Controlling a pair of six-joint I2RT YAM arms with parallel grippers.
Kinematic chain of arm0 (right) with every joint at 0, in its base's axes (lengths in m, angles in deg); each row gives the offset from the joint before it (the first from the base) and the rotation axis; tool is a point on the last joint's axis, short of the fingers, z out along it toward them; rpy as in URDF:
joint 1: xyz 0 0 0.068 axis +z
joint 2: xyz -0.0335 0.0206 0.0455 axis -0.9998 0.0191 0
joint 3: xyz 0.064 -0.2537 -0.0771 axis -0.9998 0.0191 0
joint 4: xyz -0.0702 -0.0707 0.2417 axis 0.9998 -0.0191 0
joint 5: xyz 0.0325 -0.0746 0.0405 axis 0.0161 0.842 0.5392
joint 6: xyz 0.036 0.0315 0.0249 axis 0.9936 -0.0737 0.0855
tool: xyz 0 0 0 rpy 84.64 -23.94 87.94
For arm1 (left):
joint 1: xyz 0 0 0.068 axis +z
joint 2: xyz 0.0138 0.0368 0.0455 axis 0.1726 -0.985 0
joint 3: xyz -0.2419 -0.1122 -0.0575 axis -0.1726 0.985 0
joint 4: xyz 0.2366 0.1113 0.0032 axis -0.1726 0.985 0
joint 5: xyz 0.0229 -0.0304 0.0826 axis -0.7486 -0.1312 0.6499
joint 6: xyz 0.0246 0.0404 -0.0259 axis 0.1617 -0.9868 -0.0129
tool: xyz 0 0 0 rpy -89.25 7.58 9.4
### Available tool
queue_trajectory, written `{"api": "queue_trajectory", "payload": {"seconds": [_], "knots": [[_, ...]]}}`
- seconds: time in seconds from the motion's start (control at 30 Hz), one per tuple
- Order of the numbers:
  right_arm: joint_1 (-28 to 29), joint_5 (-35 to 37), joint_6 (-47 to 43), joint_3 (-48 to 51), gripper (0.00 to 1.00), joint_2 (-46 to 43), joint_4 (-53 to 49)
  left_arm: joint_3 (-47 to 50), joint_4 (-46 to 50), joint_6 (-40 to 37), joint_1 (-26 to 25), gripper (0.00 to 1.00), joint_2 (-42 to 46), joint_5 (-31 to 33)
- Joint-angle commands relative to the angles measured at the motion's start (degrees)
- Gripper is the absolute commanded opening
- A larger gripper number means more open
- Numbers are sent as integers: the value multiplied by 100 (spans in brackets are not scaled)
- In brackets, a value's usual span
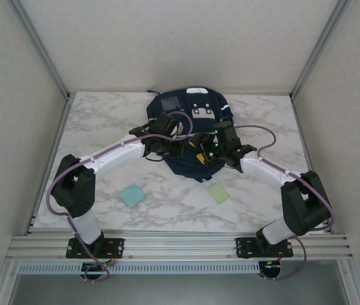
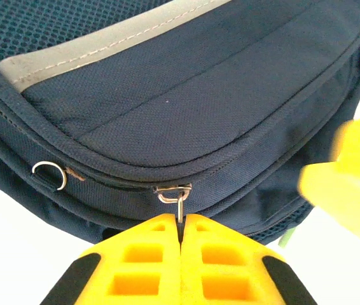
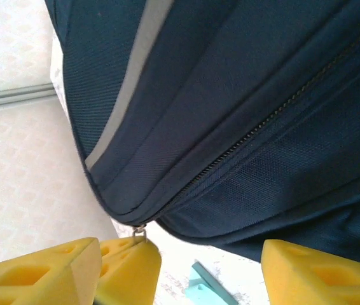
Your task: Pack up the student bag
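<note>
Looking down from the top cam, student bag (image 1: 202, 124) lies far-middle on the marble table (image 1: 97, 127), w/ both arms reaching onto its near end. L gripper (image 2: 180, 223) has its pads pressed together on the metal zip pull (image 2: 179, 196) at the bag's seam; I see a small ring (image 2: 48, 173) left of it. R gripper (image 3: 180, 267) is spread apart, gripping nothing, just beside the bag's corner. Grey patch (image 1: 169, 101) and white patches (image 1: 199, 109) on the bag are too small for me to read any txt or logo. Teal square (image 1: 131, 195) and green square (image 1: 218, 192) lie nearer the arm bases, apart from the bag
</note>
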Motion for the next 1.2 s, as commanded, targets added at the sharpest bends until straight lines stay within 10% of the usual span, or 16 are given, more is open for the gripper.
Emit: {"api": "queue_trajectory", "payload": {"seconds": [0.0, 0.17, 0.33, 0.63, 1.07, 1.17], "knots": [[68, -81, 492, 104, 68, 375, 932, -104, -321, -71, -175, 0, 400, -612], [51, 90, 697, -201, 65, 1246, 1735, 98, -248, -253, -232, 0, 422, -982], [51, 408, 576, -255, 0, 1387, 1641, 327, 93, -571, -215, 0, 543, -302], [51, 680, -433, -429, 0, 848, 389, 29, 945, -1213, 93, 0, -129, 3262], [297, -279, -909, -1124, 0, 1418, 413, -1635, 582, -874, 1026, 1, -1506, 3716], [336, -336, -1231, -1377, 31, 1395, -58, -1616, 749, -638, 1024, 41, -1409, 3628]]}}
